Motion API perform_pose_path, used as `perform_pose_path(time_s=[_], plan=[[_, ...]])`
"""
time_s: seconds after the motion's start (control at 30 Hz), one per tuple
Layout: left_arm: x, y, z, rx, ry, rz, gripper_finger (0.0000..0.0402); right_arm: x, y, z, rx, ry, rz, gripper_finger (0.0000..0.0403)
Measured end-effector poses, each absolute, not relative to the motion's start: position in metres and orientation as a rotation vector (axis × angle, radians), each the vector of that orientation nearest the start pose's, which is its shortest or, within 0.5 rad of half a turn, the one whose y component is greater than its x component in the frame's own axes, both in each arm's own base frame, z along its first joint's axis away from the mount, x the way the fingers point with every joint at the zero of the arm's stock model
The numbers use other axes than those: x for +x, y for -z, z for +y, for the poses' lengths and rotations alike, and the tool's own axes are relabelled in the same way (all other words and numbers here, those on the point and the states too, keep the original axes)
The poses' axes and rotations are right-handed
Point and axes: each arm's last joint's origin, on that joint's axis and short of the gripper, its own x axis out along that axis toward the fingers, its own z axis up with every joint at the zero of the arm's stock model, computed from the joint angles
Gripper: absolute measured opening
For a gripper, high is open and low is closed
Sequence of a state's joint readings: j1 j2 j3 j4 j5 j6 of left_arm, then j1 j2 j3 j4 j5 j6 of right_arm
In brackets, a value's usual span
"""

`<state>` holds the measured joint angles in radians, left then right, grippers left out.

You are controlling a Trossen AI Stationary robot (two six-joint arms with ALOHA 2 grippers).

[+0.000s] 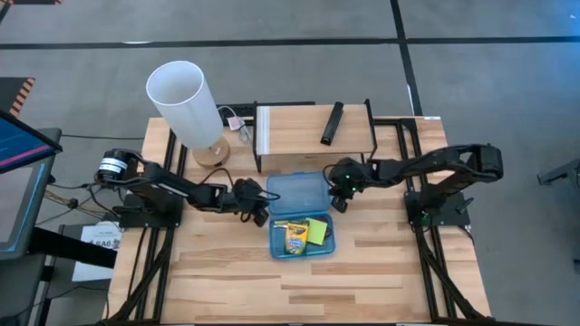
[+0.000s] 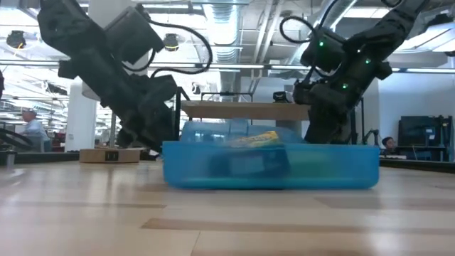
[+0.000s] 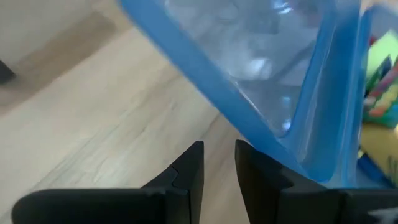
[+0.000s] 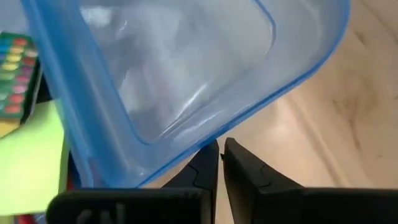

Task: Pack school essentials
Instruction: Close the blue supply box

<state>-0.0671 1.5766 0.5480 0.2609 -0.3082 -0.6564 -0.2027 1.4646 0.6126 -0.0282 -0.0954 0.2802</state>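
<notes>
Blue case [image 2: 213,171] nearest, lid [image 1: 296,190] raised: press down evenly, left gripper [image 3: 217,149] jaws slightly apart, right gripper [image 4: 219,149] nearly closed, both empty.

You're over grey concrete floor [image 1: 290,27], dark seam lines crossing it. Light wood plank table [image 1: 381,272] fills your frame's lower middle, black metal frame legs [image 1: 439,281] at sides. Look level: open workshop behind, exposed silver ceiling ducts [image 2: 227,28], bright strip lights, white pillar [image 2: 79,124], seated person [image 2: 32,124] far off, dark monitor [image 2: 416,131] opposite.
</notes>
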Motion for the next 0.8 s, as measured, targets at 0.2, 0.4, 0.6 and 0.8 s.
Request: perform_pose_path(time_s=[0.2,0.4,0.6,0.8], plan=[[0.265,-0.138,-0.011,-0.472,-0.496,0.578,0.008,0.252,-0.159,-0.041,0.376,0.192,0.822,0.0052],[0.264,-0.157,-0.01,-0.443,-0.468,0.506,0.008,0.251,-0.176,-0.04,0.373,0.18,0.738,0.0052],[0.26,-0.171,-0.009,-0.413,-0.454,0.457,0.008,0.249,-0.191,-0.038,0.405,0.159,0.654,0.0052],[0.26,-0.186,-0.011,-0.443,-0.366,0.375,0.008,0.25,-0.202,-0.024,0.431,0.087,0.592,0.0052]])
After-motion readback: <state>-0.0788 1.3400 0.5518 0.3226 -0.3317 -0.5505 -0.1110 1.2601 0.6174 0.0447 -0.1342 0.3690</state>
